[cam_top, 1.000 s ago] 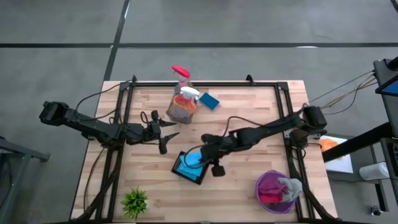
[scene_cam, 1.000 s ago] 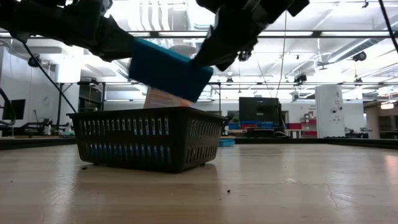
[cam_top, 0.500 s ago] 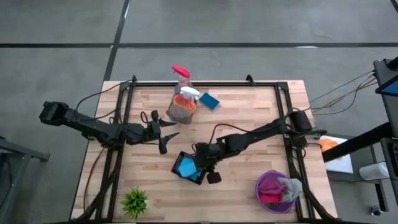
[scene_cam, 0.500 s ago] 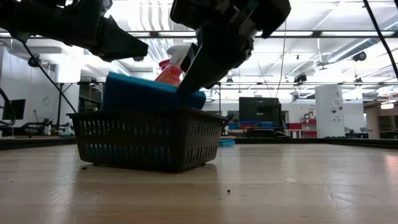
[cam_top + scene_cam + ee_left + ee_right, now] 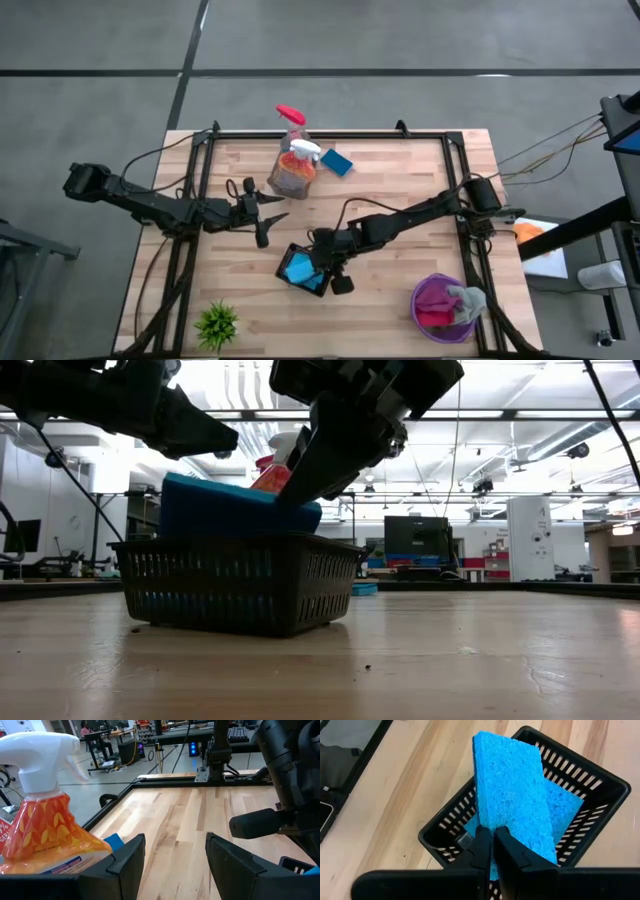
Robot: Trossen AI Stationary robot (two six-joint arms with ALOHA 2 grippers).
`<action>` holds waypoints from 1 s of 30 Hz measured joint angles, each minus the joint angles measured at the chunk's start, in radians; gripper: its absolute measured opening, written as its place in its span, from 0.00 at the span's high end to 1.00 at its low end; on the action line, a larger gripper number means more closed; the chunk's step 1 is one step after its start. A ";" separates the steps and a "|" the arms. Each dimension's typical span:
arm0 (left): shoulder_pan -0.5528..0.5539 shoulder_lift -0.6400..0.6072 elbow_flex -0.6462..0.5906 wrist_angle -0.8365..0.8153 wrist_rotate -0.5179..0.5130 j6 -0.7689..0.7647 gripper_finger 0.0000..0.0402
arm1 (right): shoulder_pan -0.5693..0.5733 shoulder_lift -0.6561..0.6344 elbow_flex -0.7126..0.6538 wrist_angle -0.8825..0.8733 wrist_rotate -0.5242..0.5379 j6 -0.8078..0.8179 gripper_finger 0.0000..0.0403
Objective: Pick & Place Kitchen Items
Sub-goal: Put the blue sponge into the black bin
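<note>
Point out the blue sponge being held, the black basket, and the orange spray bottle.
Blue rectangular sponge [image 5: 512,785]: right wrist view, on its broad porous face.
Black slotted plastic basket [image 5: 235,582]: low view, on its front wall.
Orange spray bottle with white trigger [image 5: 47,832]: left wrist view, on its orange body.

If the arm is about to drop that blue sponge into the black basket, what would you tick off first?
1. Right gripper shut on the blue rectangular sponge: ok.
2. Sponge over the black slotted plastic basket: ok.
3. Sponge below the rim: not ok, most of it stands above.
4. Room inside: ok, one more blue sponge lies there.
5. Left gripper apart from the basket, open: ok.
6. Sponge touching the basket floor: cannot tell.
</note>
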 joint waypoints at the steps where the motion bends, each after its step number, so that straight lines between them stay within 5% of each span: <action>1: 0.000 0.000 0.000 0.000 0.000 0.000 0.48 | 0.000 0.000 0.000 0.000 0.000 0.001 0.96; 26: 0.000 0.000 0.000 0.000 0.000 0.000 0.48 | -0.025 -0.002 0.009 -0.073 0.023 0.033 0.95; 30: 0.000 0.000 0.000 0.000 0.000 0.001 0.48 | -0.026 -0.002 0.009 -0.073 0.023 0.035 0.89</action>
